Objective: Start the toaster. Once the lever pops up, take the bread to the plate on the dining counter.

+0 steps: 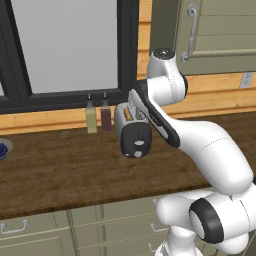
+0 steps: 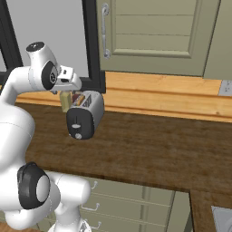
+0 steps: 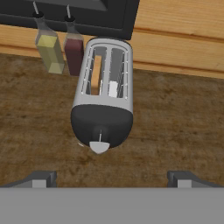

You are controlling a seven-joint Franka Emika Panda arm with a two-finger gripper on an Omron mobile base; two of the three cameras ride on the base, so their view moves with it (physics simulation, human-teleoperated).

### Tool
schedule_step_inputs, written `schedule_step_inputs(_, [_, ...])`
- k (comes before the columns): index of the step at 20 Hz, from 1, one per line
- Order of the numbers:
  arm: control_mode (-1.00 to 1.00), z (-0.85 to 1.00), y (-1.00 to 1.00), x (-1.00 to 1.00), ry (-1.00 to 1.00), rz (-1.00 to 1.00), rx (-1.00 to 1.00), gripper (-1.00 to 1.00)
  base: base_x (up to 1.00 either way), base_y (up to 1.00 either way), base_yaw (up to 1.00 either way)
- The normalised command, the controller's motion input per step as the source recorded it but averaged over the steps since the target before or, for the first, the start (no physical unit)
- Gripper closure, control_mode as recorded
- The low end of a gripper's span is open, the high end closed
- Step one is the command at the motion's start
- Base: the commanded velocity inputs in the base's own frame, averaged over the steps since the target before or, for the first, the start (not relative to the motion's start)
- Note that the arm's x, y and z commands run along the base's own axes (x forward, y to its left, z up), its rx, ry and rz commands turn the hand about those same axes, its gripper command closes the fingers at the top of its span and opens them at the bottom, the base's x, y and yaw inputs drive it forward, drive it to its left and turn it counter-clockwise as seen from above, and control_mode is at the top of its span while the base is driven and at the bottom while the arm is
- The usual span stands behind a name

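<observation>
Bread [image 3: 96, 75] in left slot of toaster [image 3: 103, 103], hand [image 3: 112, 178] open above

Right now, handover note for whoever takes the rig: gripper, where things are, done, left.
Gripper: open, empty, poised above the worktop in front of the toaster's black end, touching nothing.
Toaster: on the dark wood worktop by the window, next to two slim bottles.
Bread: sits in the left slot as the hand view shows it.
Lever: on the black end face above the pale dial; I can't tell its position for sure, but nothing is pressing it.
Done: arm lined up on the toaster.
Left: push the lever down, wait for the pop, lift the bread, carry it to the plate on the dining counter.
</observation>
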Motion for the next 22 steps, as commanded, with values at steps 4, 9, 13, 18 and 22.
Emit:
schedule_step_inputs(4, [-1.00, 0.00, 0.00, 0.00, 0.00, 0.00, 0.00, -1.00, 0.00, 0.00, 0.00])
schedule_step_inputs(9, [-1.00, 0.00, 0.00, 0.00, 0.00, 0.00, 0.00, -1.00, 0.00, 0.00, 0.00])
schedule_step_inputs(13, [-1.00, 0.00, 0.00, 0.00, 0.00, 0.00, 0.00, -1.00, 0.00, 0.00, 0.00])
schedule_step_inputs(18, [-1.00, 0.00, 0.00, 0.00, 0.00, 0.00, 0.00, -1.00, 0.00, 0.00, 0.00])
schedule_step_inputs(22, [-1.00, 0.00, 0.00, 0.00, 0.00, 0.00, 0.00, -1.00, 0.00, 0.00, 0.00])
